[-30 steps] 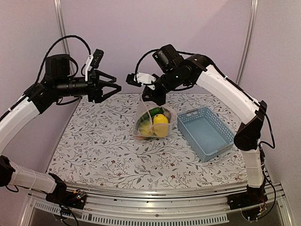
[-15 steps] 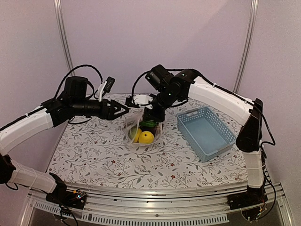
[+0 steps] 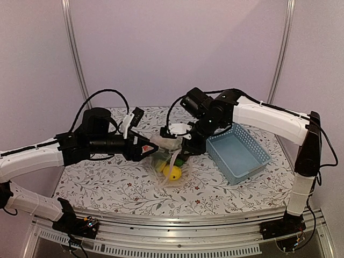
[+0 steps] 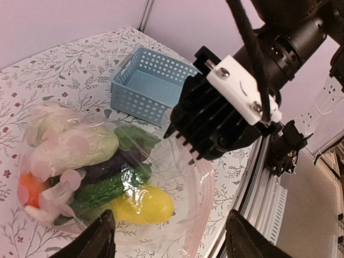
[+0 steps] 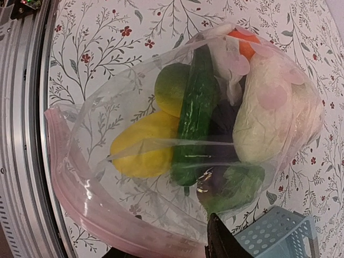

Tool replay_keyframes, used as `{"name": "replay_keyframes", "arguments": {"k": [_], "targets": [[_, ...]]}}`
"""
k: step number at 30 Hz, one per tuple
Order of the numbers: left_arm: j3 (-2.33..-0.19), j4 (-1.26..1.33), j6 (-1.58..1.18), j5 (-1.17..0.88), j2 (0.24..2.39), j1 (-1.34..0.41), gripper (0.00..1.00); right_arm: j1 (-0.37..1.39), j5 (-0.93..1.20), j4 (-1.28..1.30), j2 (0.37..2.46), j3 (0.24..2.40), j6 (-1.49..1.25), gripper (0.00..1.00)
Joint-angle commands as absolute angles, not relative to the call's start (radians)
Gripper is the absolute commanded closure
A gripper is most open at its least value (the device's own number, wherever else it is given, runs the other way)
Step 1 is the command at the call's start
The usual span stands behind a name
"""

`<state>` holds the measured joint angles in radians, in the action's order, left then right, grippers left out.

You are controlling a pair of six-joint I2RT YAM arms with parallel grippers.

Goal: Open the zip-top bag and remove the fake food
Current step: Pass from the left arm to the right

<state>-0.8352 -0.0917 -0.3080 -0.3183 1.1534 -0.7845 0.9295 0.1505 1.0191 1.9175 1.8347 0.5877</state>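
Room: zip-top bag (image 5: 134, 204) of fake food (image 5: 196, 113) central on tabletop (image 3: 107, 177); basket (image 3: 236, 153) just right, open room left.
My left claw (image 4: 171, 217): level, fingers apart, facing bag.
My right claw (image 3: 184, 146): angled down, closing on bag rim.

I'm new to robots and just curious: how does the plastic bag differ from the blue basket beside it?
The bag is clear, soft and crinkled; the basket is light blue, stiff-looking and perforated. The bag is full of toy food; the basket is empty. The bag sits between the left hand and right hand; the basket stands alone to its right. Both are containers.
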Motion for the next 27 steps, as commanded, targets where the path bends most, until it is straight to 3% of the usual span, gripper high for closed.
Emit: {"name": "replay_keyframes", "arguments": {"k": [1, 8, 13, 22, 27], "targets": [[-0.837, -0.079, -0.235, -0.214, 1.179, -0.908, 0.31, 0.927, 0.163, 0.981, 1.842, 1.74, 0.56, 0.61], [-0.707, 0.166, -0.255, 0.054, 1.18, -1.089, 0.28, 0.906, 0.235, 0.928, 1.779, 1.643, 0.511, 0.65], [-0.797, 0.127, -0.18, 0.332, 1.315, -1.193, 0.28, 0.903, 0.265, 0.926, 1.796, 1.646, 0.498, 0.71], [-0.912, 0.008, -0.087, 0.42, 1.46, -1.207, 0.35, 0.878, 0.277, 0.921, 1.801, 1.661, 0.477, 0.76], [-0.991, -0.126, -0.063, 0.444, 1.526, -1.206, 0.51, 0.873, 0.276, 0.923, 1.801, 1.665, 0.474, 0.76]]}}
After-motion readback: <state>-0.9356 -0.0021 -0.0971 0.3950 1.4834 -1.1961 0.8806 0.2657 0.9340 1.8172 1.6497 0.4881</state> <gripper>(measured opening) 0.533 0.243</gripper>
